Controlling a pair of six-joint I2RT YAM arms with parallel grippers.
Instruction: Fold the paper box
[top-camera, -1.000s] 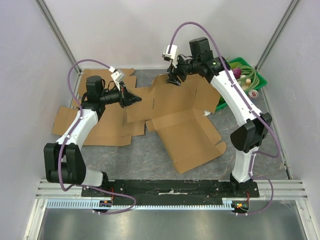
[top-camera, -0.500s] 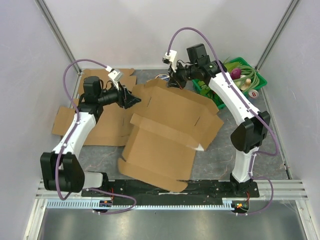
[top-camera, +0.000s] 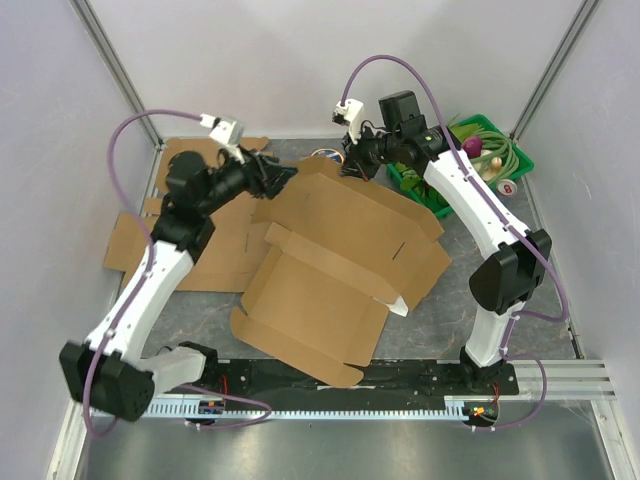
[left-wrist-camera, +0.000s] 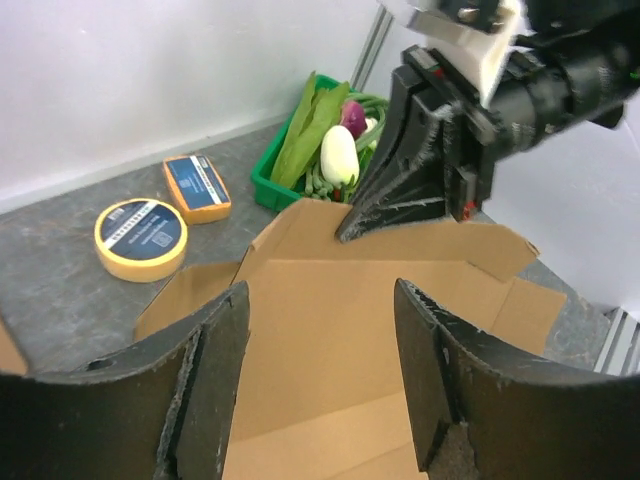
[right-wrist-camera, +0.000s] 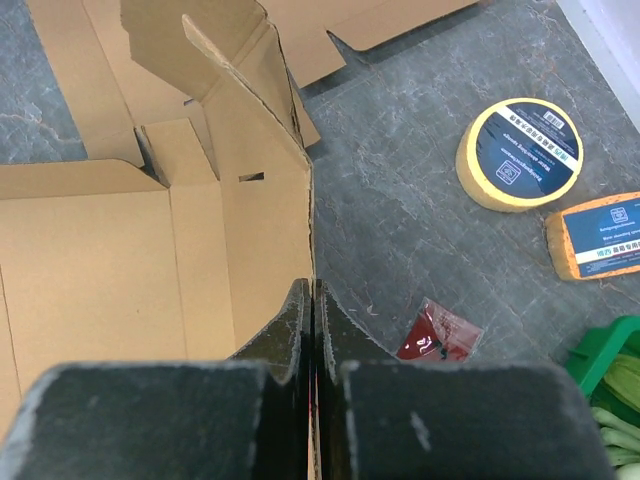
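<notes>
The paper box (top-camera: 330, 265) is spread half open across the middle of the table (top-camera: 455, 310), its large brown panels and flaps partly raised, with the far edge lifted. That far edge is pinched between the pressed-together fingers of the right gripper (right-wrist-camera: 312, 300), as is seen from the right wrist, where a thin cardboard wall runs straight into the closed fingertips. The left gripper (left-wrist-camera: 320, 290) is held with its fingers spread wide above the inner panel and nothing is gripped by it. The cardboard is judged to be light and fairly stiff, bending readily only along its creases, and likely to slide on the smooth surface; it is best taken by a free flap edge or wall, close to a crease, so that the panel is not buckled. The table is covered in a mottled grey, stone-like surface. More flat cardboard sheets (top-camera: 200, 250) are laid at the left. Behind the box, a yellow roll of tape (right-wrist-camera: 518, 152), an orange block (right-wrist-camera: 600, 235) and a red packet (right-wrist-camera: 438, 330) are found, and a green basket (top-camera: 515, 165) of vegetables is set at the far right. The space is enclosed by white walls (top-camera: 250, 60) and metal posts (top-camera: 113, 65).
</notes>
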